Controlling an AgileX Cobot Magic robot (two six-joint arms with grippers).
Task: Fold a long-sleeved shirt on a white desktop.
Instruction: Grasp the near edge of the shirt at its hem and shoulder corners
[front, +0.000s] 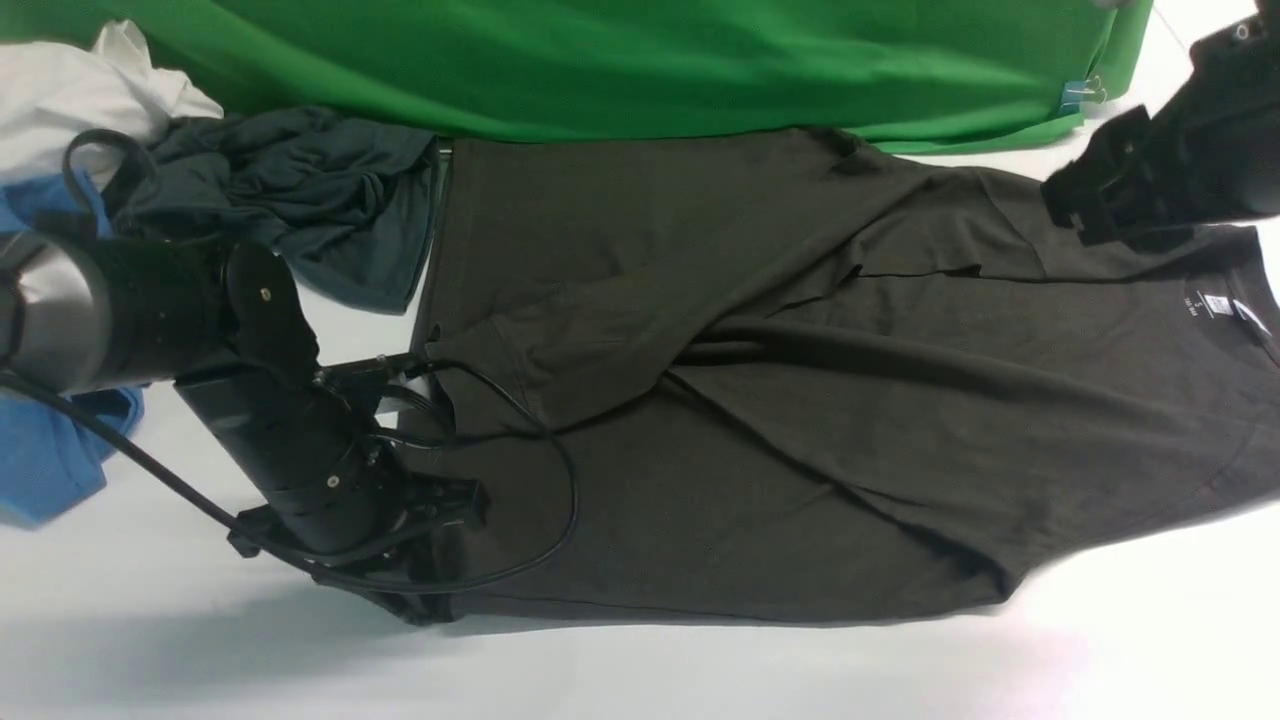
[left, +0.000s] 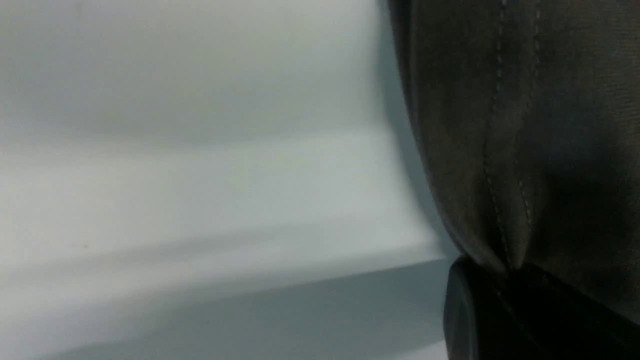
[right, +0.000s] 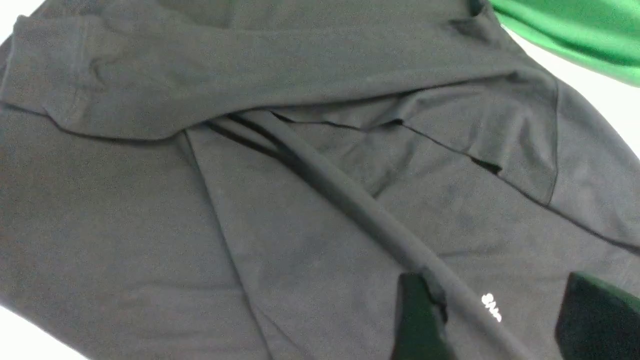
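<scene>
The long-sleeved shirt (front: 760, 400) lies flat across the worktop (front: 640, 670), hem toward the left edge, collar toward the right, sleeves laid in over its body. The soft, light knit will likely sag and drag, so hem corners and shoulders look the best holds. The left gripper (front: 425, 590) sits low near the front edge, clamped on the hem corner. The right gripper (right: 500, 320) hovers by the collar, fingers apart.
</scene>
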